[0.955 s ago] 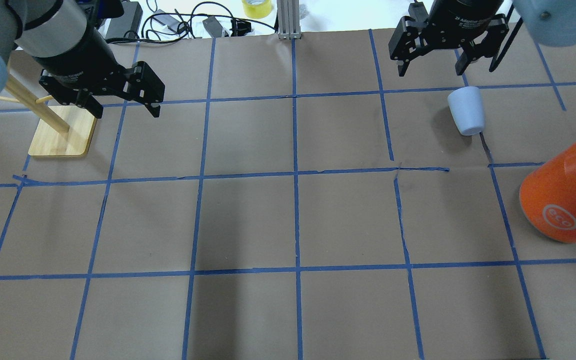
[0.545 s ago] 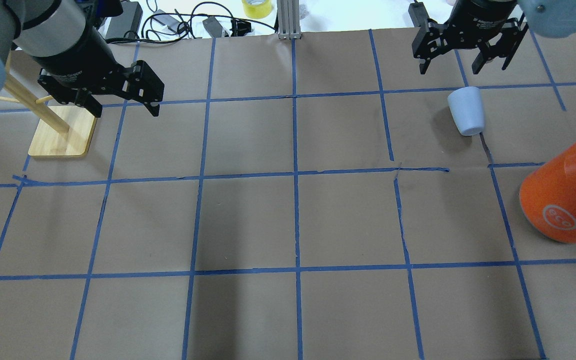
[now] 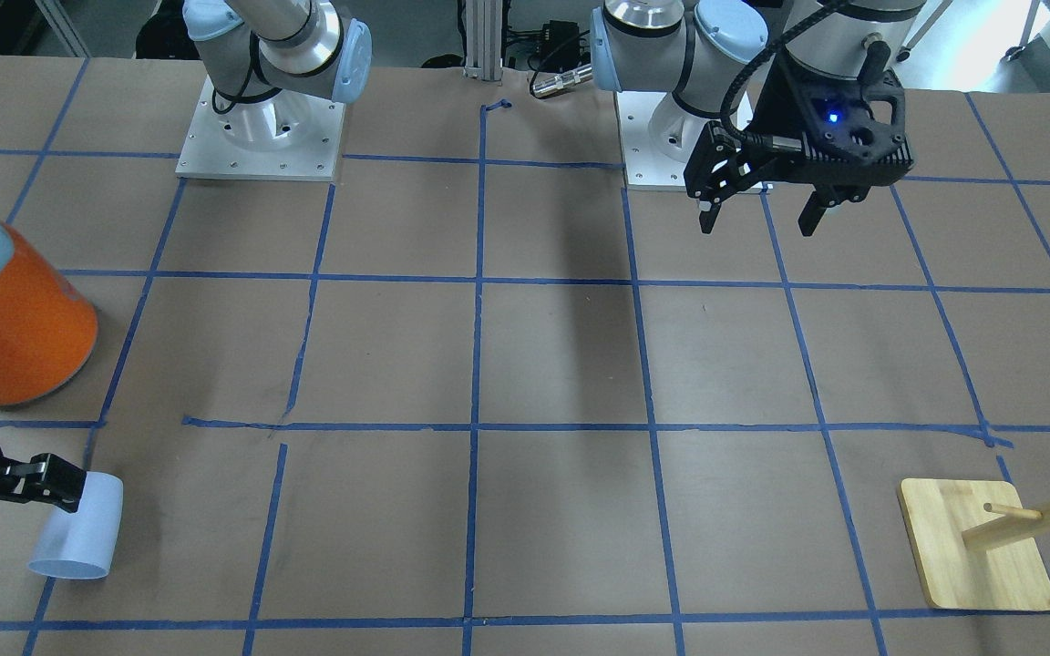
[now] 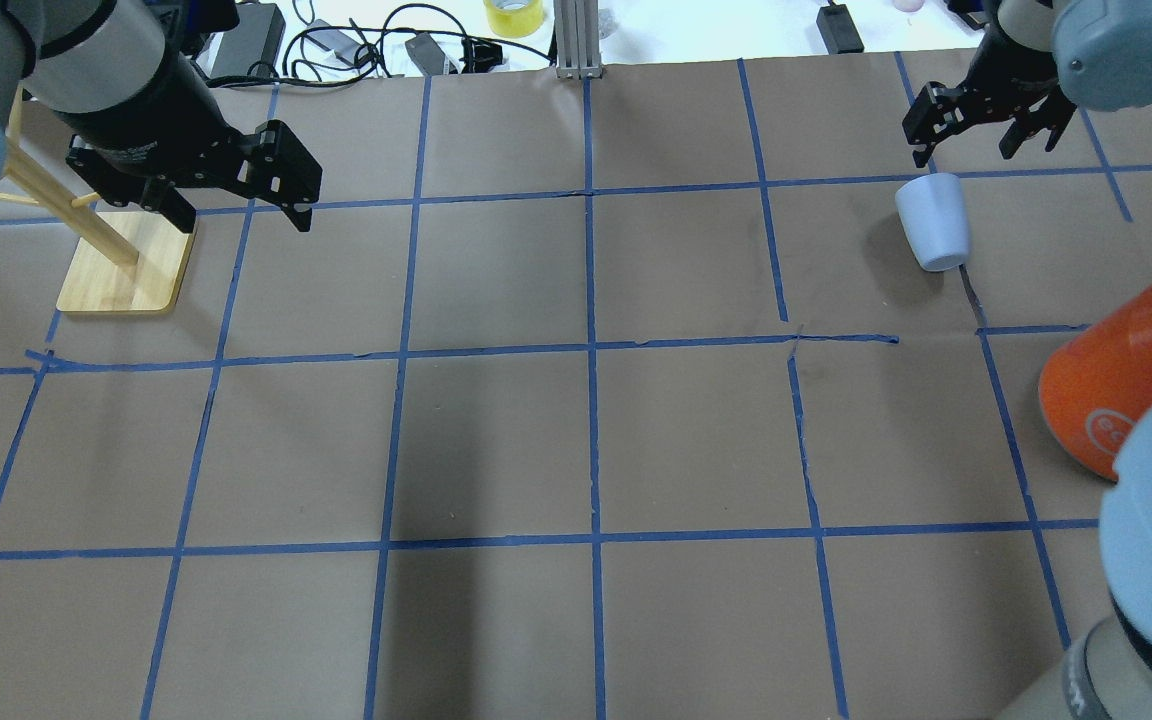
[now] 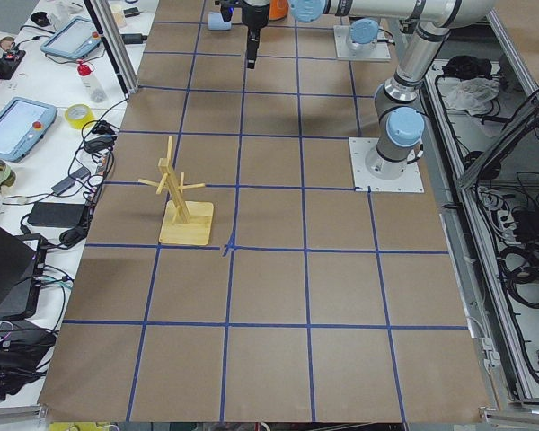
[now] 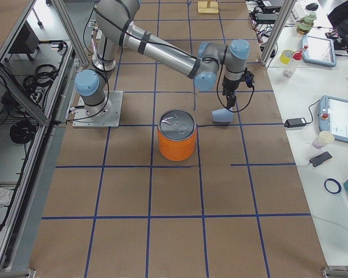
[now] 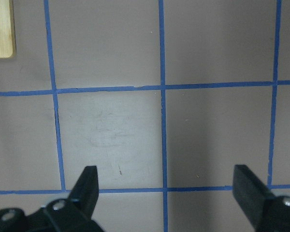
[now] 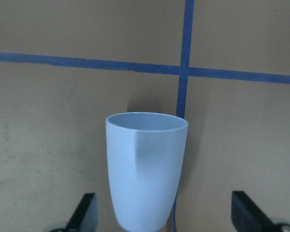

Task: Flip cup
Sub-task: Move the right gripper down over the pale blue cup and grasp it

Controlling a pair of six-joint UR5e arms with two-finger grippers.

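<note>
**Item 1, right gripper (image 4: 966,150).** I am seeing it hanging over the far right of the brown paper (image 4: 696,440), its fingers (image 8: 84,215) spread wide and gripping nothing. Only the right wrist view is showing the clearance: one finger stands on each side of the cup's narrow end, with bare paper between each finger and the cup. The front-facing view is catching a single finger at its left edge, overlapping the cup, so I cannot judge contact from there.

**Item 2, cup (image 8: 146,169).** Pale blue, it is lying on its side on the paper. Its wide mouth is pointing away from the robot and its narrow base toward it. It is lying just beside a crossing of blue tape (image 8: 186,72).

**Item 3, orange can (image 6: 177,142).** It is standing upright near the cup and not touching it. The right-side view is giving me its whole silver top. In the overhead view the right arm is covering part of it.

**Item 4, left gripper (image 3: 757,223).** It is hanging above bare paper with its jaws wide apart and empty. The left wrist view is showing only tape lines between them, plus one corner of the wooden stand (image 5: 185,220).

**Item 5, wooden stand.** It is standing upright on the left part of the paper. Only the left-side view is showing its whole post and pegs.
</note>
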